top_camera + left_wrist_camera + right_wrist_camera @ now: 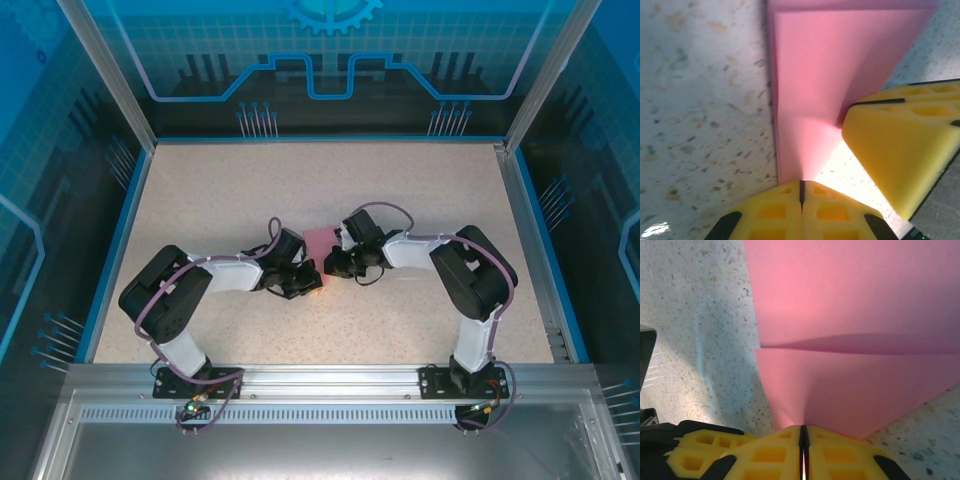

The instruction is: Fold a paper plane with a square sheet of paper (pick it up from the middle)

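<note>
Left pincer (801, 190) and right pincer (803, 432) each clamped on an edge of the pink paper (320, 242) lying between them.

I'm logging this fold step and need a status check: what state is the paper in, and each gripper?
paper: folded over into layers, not yet a plane, pinched by both grippers.
left gripper: shut on the paper's edge.
right gripper: shut on the paper's edge.
</note>
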